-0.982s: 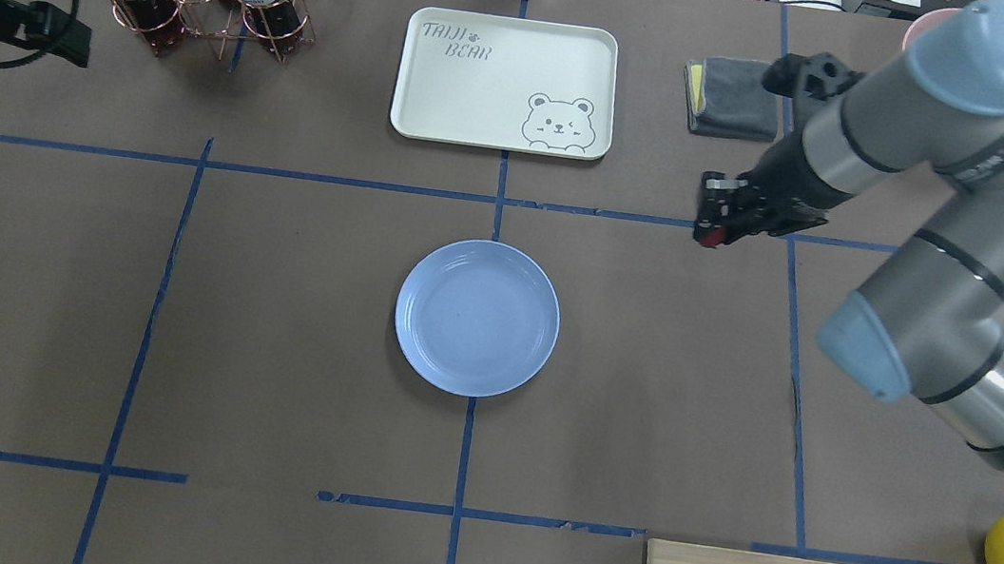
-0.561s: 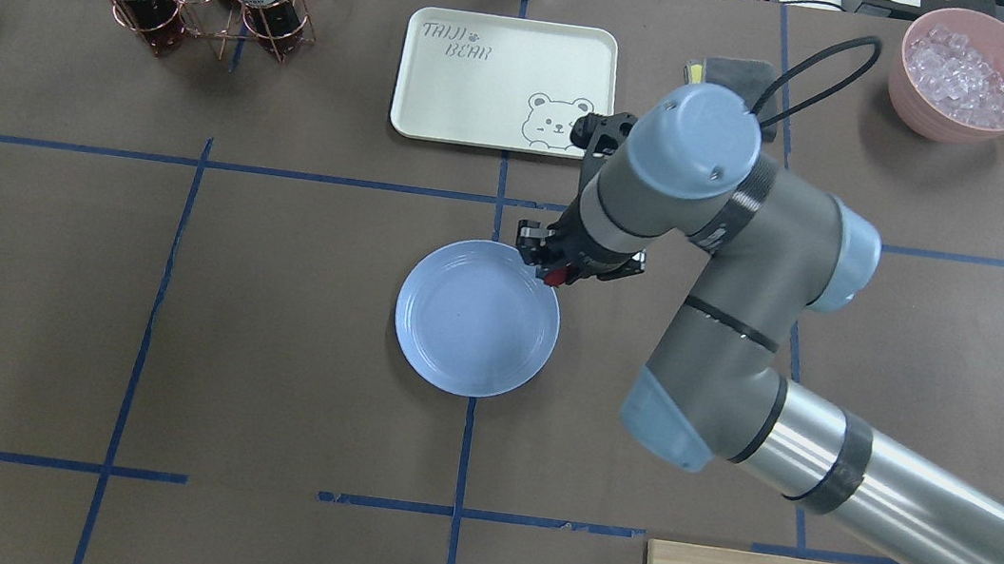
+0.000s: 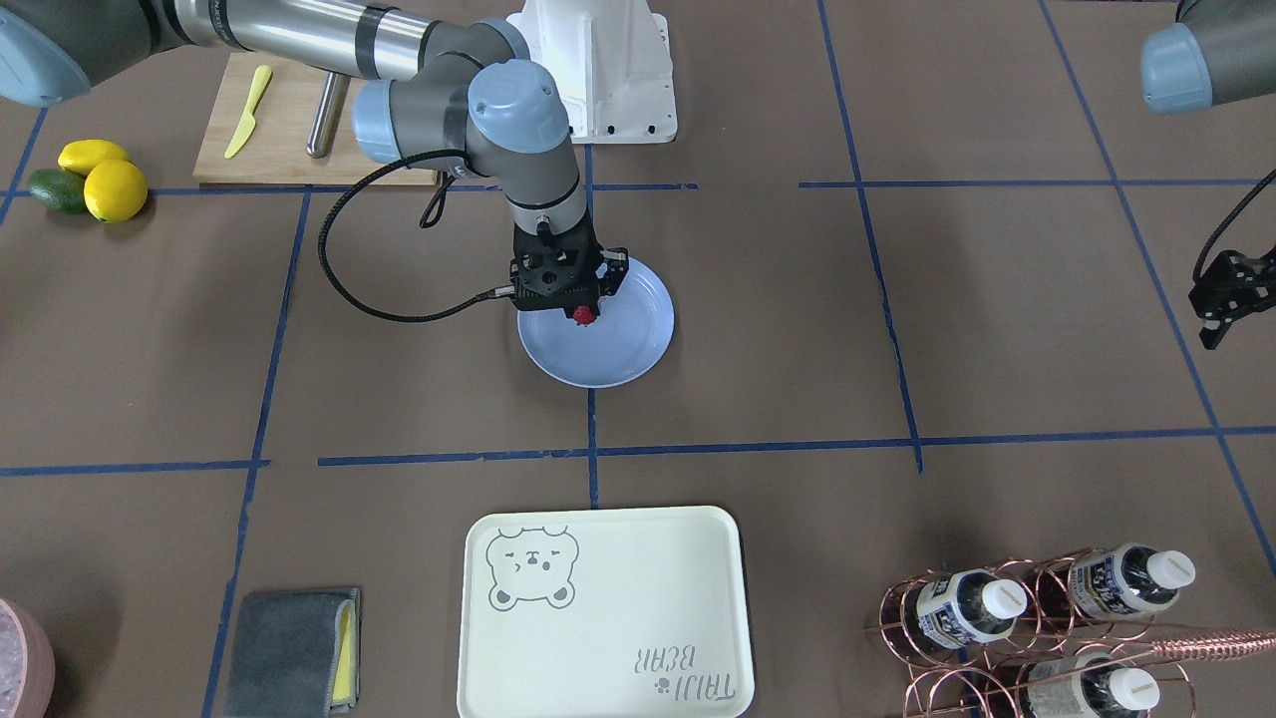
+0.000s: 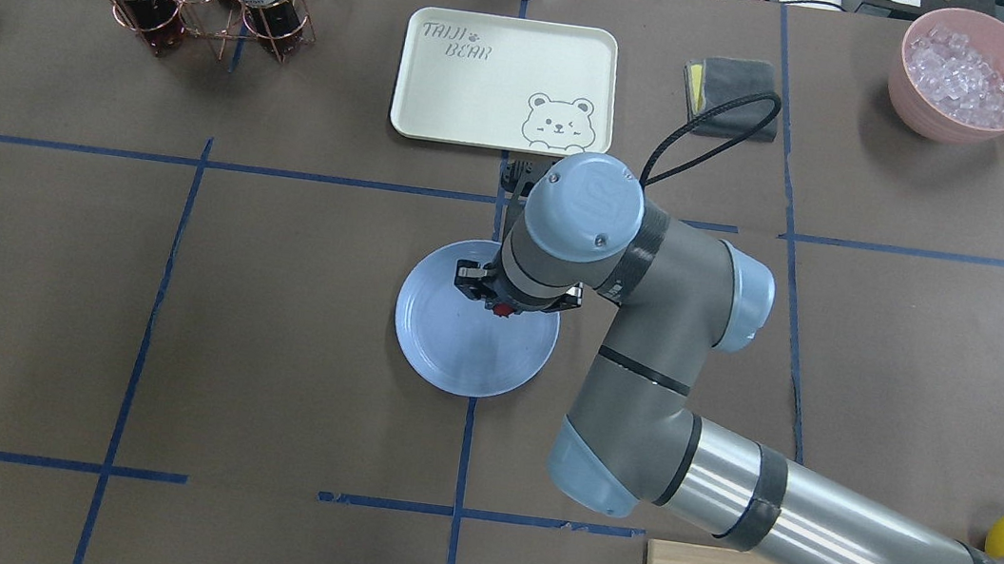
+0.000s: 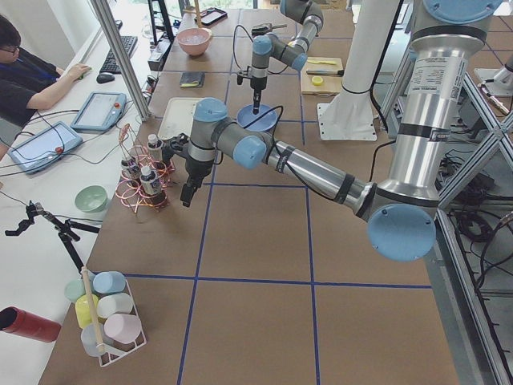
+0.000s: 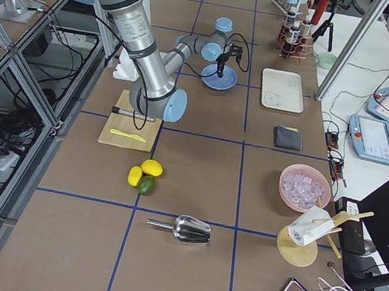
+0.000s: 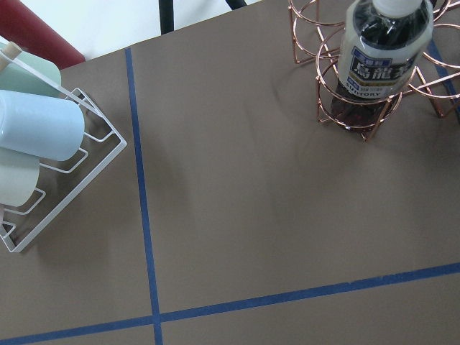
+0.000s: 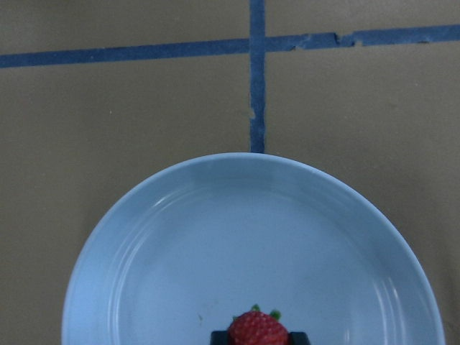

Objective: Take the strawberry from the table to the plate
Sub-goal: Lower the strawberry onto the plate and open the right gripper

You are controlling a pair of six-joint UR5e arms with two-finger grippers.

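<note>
Bright, even light from above; faint soft shadows on the brown paper-covered table (image 4: 271,292) around the right gripper (image 4: 505,307); sharp focus.

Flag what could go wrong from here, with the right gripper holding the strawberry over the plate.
1. The strawberry is small and rounded, and hangs off the centre of the plate. If it is released from any height, it might roll past the rim onto the table. It hangs only a few centimetres above the plate.
2. The right gripper pinches the strawberry between its fingers, so on opening it may cling to one finger and drop askew.
</note>
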